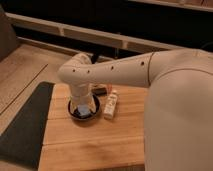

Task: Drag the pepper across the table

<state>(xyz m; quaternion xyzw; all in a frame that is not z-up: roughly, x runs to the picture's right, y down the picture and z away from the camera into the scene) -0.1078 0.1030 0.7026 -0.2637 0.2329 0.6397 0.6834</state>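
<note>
The pepper does not show; it is hidden or out of view. The light-brown wooden table (92, 142) fills the lower middle of the camera view. My cream arm reaches in from the right and bends down over a dark round bowl (75, 113) at the table's far side. My gripper (83, 107) hangs straight down well above the bowl, where something bluish shows under it. The arm's wrist hides most of the bowl's inside.
A white upright bottle (111, 104) stands just right of the bowl. A small item (100, 90) peeks out behind the arm. A dark grey mat (25, 125) lies left of the table. My arm's bulk covers the table's right side.
</note>
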